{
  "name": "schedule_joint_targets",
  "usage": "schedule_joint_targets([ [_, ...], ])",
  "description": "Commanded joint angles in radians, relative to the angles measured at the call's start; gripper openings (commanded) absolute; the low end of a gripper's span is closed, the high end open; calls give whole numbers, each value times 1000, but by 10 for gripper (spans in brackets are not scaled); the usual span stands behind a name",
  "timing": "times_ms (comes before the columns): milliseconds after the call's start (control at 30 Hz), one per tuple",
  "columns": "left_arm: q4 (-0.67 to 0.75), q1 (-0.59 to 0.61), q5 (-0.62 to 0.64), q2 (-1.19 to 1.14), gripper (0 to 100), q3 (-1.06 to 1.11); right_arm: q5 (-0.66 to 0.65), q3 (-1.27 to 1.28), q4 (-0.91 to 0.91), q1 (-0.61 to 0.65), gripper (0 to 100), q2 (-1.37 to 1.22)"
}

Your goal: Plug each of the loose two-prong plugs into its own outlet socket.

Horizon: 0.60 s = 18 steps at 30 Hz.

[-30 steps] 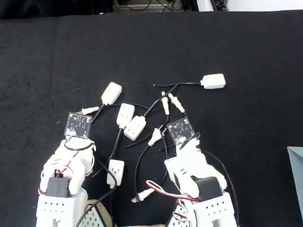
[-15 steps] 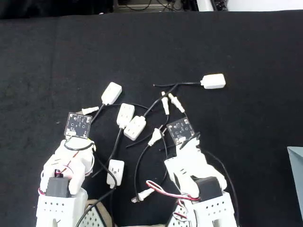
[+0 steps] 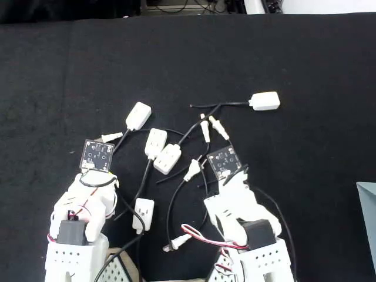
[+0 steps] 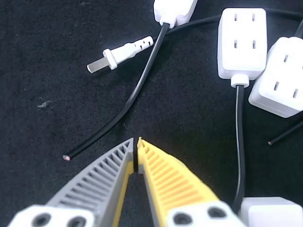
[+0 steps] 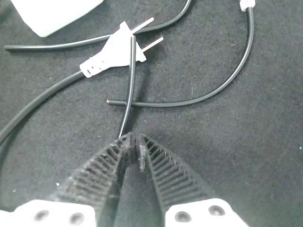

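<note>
1. White outlet sockets numbered five on the black cloth (image 3: 59, 70): a cluster of four (image 3: 155, 143), and a lone socket (image 3: 264, 101) at two o'clock from it.
2. Two-prong plugs also numbered five, all loose; the leftmost plug (image 3: 108, 137) lay at nine o'clock from the cluster.
3. Left gripper (image 4: 136, 147) had its fingers pressed together on nothing.
4. Right gripper (image 5: 135, 141) was closed too; a black cable (image 5: 131, 85) ran to its tips, and whether it was pinched could not be made out.
</note>
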<state>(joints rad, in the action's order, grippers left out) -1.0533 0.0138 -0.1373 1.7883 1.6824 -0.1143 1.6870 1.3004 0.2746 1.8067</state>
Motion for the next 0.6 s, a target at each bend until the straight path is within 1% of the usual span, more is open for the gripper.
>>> schedule_joint_targets([
  [0,-5,-5,9,-3,30,19,3,-5,9,-5,14,91],
  [433,-8,-10,9,-3,30,19,3,-5,9,-5,14,91],
  [567,-110,-2,3,3,33,19,3,-5,9,-5,14,91],
])
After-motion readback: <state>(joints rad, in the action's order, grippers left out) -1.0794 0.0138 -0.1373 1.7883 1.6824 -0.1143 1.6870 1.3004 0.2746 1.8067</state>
